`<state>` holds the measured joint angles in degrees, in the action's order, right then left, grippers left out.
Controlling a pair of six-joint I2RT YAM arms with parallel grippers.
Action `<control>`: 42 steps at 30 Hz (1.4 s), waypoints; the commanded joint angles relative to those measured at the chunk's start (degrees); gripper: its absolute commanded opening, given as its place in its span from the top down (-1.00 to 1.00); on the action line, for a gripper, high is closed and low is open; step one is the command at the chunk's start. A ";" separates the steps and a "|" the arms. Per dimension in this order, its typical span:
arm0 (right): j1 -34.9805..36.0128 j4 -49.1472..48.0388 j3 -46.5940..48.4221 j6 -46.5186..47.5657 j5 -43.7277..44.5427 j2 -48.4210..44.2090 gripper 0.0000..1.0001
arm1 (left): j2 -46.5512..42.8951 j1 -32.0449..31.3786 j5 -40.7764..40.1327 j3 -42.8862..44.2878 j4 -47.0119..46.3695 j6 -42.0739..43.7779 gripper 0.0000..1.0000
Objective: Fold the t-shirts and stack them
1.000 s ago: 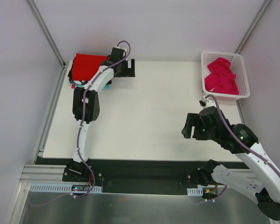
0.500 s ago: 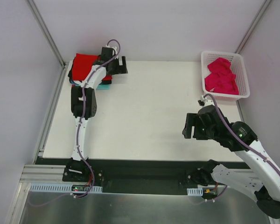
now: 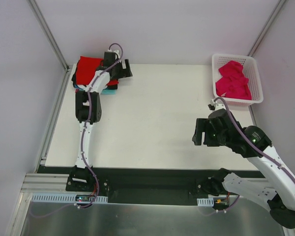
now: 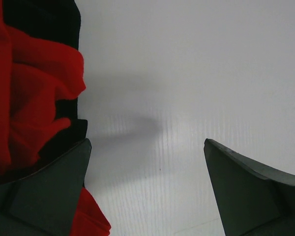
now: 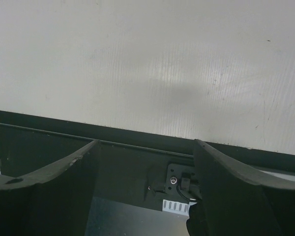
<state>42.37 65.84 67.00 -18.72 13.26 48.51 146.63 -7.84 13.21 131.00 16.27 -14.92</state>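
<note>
The red t-shirt (image 3: pixel 91 66) lies atop the black t-shirt (image 4: pixel 39 14) at the far left, the left gripper (image 3: pixel 119 69) wide open and empty beside it; stacking looks done; next, the right gripper (image 3: pixel 198 132), jaws apart and empty, must reach the pink t-shirt (image 3: pixel 232 81) in the far-right basket (image 3: pixel 229 55).

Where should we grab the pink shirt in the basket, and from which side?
I'd pinch a raised fold at the top of the crumpled pink shirt, coming straight down from above. It lies bunched inside the white basket, whose walls likely block any sideways approach.
</note>
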 commanded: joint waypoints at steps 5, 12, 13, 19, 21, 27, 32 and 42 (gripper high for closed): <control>0.08 1.22 5.68 1.40 -0.51 1.14 -0.56 | 0.06 4.58 1.46 0.66 -3.18 -3.10 -0.99; 0.08 0.78 6.30 1.58 -0.95 1.94 -0.56 | -0.46 7.31 1.64 -0.83 -3.26 -3.10 -0.98; 0.08 0.78 6.39 1.58 -1.21 2.29 -0.56 | -0.55 7.48 1.55 -1.01 -3.18 -2.75 -0.98; 0.08 0.51 5.77 1.32 -1.04 2.38 -0.57 | -1.60 7.48 2.87 -1.18 -3.79 -3.01 -0.98; 0.08 0.51 5.51 1.23 -0.52 2.20 -0.57 | -4.23 7.48 4.62 -2.49 -4.32 -4.23 -0.98; 0.08 -0.62 5.07 2.63 2.55 3.68 -0.59 | -21.27 6.79 7.79 -13.79 -6.43 -10.03 -0.98; 0.08 -4.92 8.66 4.48 2.39 9.40 -0.63 | -45.66 1.08 3.76 -35.69 -4.25 -7.86 -0.98; -0.01 -10.56 8.68 4.83 1.42 18.02 -0.64 | -80.94 -13.16 -4.76 -73.82 7.72 -18.02 -0.98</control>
<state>42.37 58.26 74.59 -14.98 14.24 65.52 72.93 -18.55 13.47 70.54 16.27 -26.30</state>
